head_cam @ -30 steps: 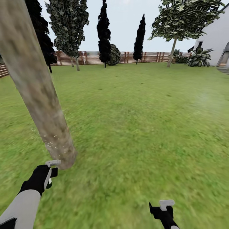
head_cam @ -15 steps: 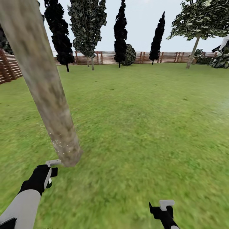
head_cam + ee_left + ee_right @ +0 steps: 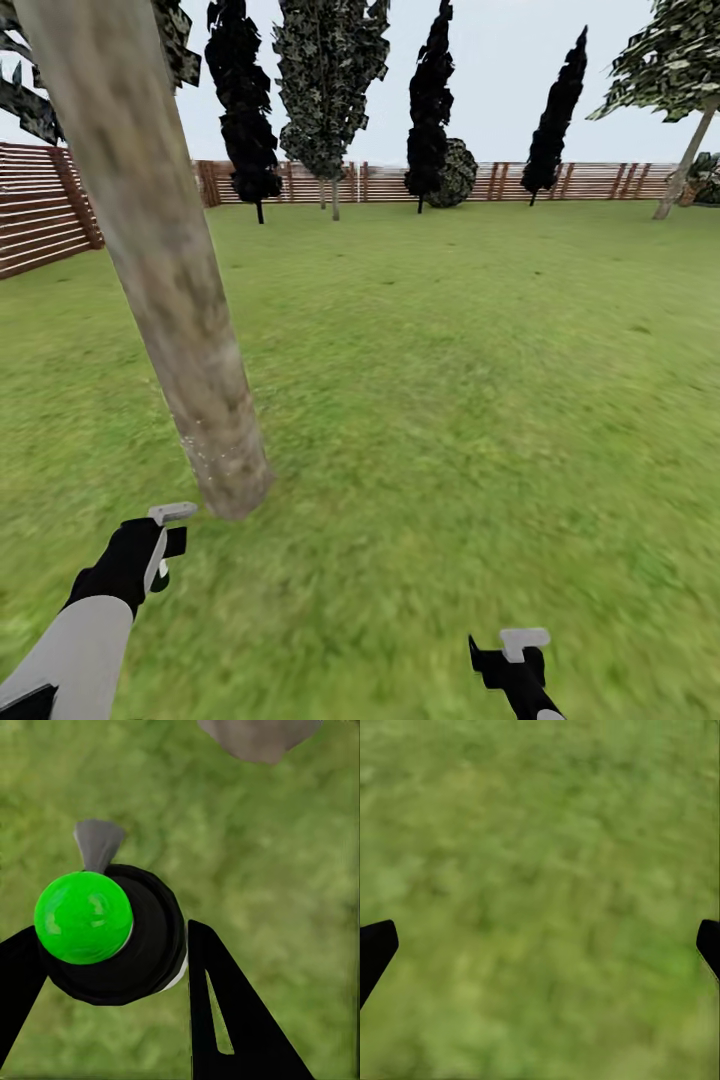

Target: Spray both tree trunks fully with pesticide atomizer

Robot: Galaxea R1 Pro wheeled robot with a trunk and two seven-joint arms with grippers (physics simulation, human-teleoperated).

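Obstacle: the thick tree trunk [image 3: 170,290] slants up the left of the frame, its base just beyond the left tool [image 3: 160,545].
Open room: bare lawn [image 3: 470,400] fills centre and right, up to the fence [image 3: 600,180].
Right tool [image 3: 510,655]: fingers spread wide over bare grass.

We see a mottled grey-tan trunk [image 3: 165,270] on blurry green grass [image 3: 450,380] — brown slatted fence [image 3: 40,215] behind, a bright green ball [image 3: 82,917] on a black sprayer [image 3: 146,945].
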